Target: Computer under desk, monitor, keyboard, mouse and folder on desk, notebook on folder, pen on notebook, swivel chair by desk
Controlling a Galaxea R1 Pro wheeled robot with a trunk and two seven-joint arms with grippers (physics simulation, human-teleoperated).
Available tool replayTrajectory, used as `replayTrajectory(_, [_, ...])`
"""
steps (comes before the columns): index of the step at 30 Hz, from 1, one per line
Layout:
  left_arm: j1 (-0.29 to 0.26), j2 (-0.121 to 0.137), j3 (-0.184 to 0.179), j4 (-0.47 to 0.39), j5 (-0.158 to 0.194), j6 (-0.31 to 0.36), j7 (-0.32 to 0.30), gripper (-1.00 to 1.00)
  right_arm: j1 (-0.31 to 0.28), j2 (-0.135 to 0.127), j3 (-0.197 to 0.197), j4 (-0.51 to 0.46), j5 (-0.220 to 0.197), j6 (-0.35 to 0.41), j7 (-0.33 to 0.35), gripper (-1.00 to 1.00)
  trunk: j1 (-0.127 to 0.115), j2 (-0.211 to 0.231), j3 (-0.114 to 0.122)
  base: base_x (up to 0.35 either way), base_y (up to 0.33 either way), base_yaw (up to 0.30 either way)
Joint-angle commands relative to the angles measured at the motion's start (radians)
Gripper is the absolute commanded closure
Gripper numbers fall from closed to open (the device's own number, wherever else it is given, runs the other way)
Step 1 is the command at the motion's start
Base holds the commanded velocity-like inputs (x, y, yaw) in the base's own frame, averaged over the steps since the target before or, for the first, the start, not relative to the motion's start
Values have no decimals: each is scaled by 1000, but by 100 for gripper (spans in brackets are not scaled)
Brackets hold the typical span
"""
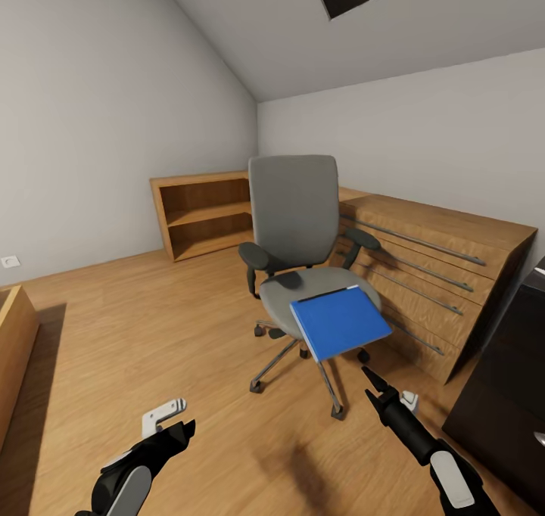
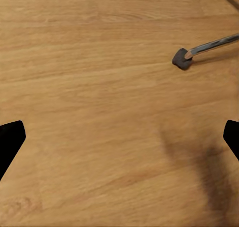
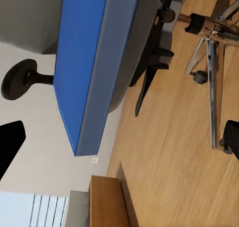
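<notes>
Both arms are held low and extended forward. The left end effector (image 1: 180, 428) is seen with its fingers spread wide and nothing between them. The right end effector (image 1: 371, 378) is angled upward, its dark fingers likewise parted and empty.

You've got a wood floor (image 1: 151, 327) all around, plain grey walls (image 1: 91, 122) and a sloped ceiling (image 1: 341, 39). There's an open wooden shelf unit (image 1: 200, 213) against the far corner, nothing on its shelves. A wooden dresser (image 1: 431, 274) with long silver bar handles sits along the right wall. Small white outlet (image 1: 10, 261) low on the left wall.
</notes>
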Motion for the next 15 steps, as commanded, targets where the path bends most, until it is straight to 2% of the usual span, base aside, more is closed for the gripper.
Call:
replayTrajectory(1, [-1,1,-2,-1,10,0,10,-100,-1,0,-2,0,-6,8,1,-100,0,0,-1,77,0,0])
replayTrajectory(6, [-1,3,-1,2,11,-1,9,-100,-1,0,-2,1,-6,8,1,-100,0,0,-1,167,0,0])
replayTrajectory(15, [-1,3,-1,6,10,-1,8,-100,-1,-1,-2,1,-6,8,1,-100,0,0,-1,55,8,0])
